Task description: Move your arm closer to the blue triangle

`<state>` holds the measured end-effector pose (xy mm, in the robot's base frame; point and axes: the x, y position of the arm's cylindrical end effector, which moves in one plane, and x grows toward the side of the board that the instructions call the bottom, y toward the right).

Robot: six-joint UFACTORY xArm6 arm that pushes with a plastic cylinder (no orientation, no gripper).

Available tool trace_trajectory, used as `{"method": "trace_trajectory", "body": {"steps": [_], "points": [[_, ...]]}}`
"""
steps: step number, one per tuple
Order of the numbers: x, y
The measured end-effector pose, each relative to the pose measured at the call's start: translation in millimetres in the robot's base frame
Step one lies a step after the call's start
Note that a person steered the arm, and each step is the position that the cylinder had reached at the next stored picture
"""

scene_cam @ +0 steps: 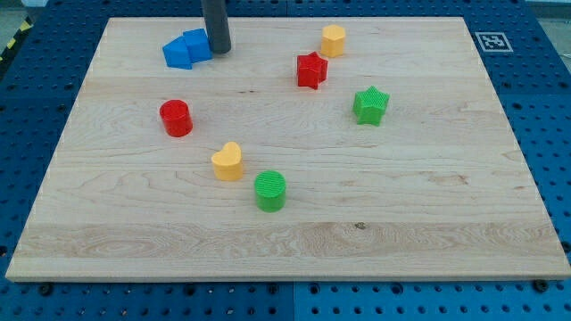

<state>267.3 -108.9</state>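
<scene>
Two blue blocks lie together near the board's top left. The left one looks like the blue triangle. The other blue block touches it on the right; its shape is unclear. My dark rod comes down from the view's top, and my tip rests on the board right against the right side of that second blue block. The triangle is a short way to the left of the tip, with the other blue block in between.
A red cylinder, a yellow heart and a green cylinder lie left of centre. A red star, a yellow hexagon and a green star lie at the upper right. The wooden board sits on a blue pegboard.
</scene>
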Motion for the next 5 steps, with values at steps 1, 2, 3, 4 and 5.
{"method": "trace_trajectory", "body": {"steps": [1, 2, 3, 4, 5], "points": [[5, 4], [40, 9], [78, -2], [82, -70], [49, -149]]}}
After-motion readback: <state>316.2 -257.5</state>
